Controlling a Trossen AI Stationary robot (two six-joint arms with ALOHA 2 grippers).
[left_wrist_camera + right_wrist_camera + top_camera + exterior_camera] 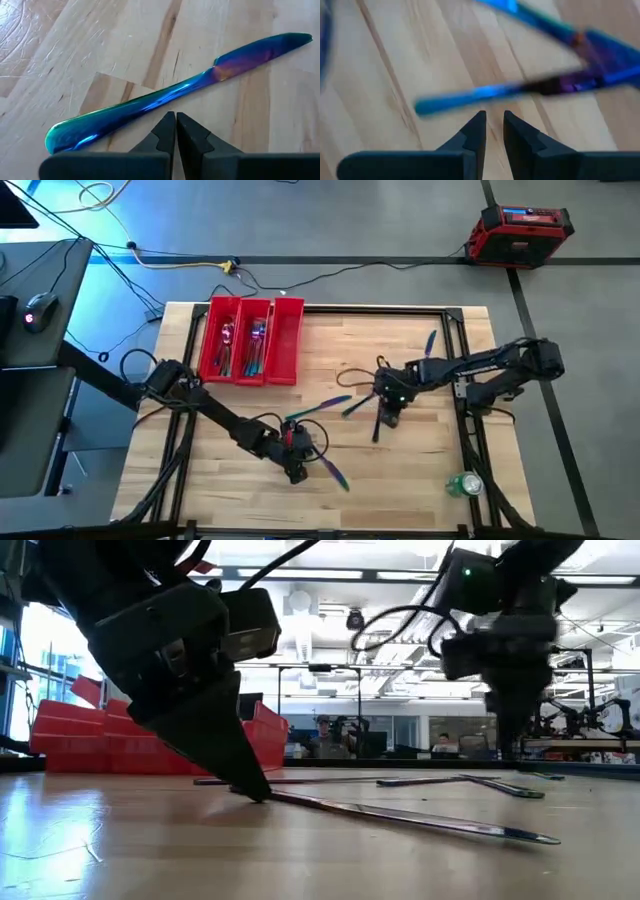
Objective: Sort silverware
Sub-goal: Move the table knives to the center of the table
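The left tool (297, 471) is down at the worktop (420, 470), its two fingers (167, 131) pressed together with nothing between them; just past their tips lies an iridescent knife (175, 92), blue along the handle and purple toward the blade, flat on the wood and not touching the fingers. In the low view that same tool (250, 790) meets the wood with its point, and its dark body hides whatever lies behind it. The right tool (388, 418) hangs over the middle of the worktop with its fingers (475, 131) slightly apart, holding nothing; directly ahead of them a blue and purple piece (520, 90) lies crosswise, and a second piece (560, 30) crosses it farther on, both too blurred to tell fork from spoon or knife. From above, a few more slim pieces lie scattered between the two tools, one of them (322, 408) just beyond the left tool, and a lone one (431, 342) sits farther out past the right tool; their types cannot be made out. The red tray (251, 340) stands well beyond the left tool, with silverware (243, 345) in two of its compartments and the third, nearest the right arm, showing only red.
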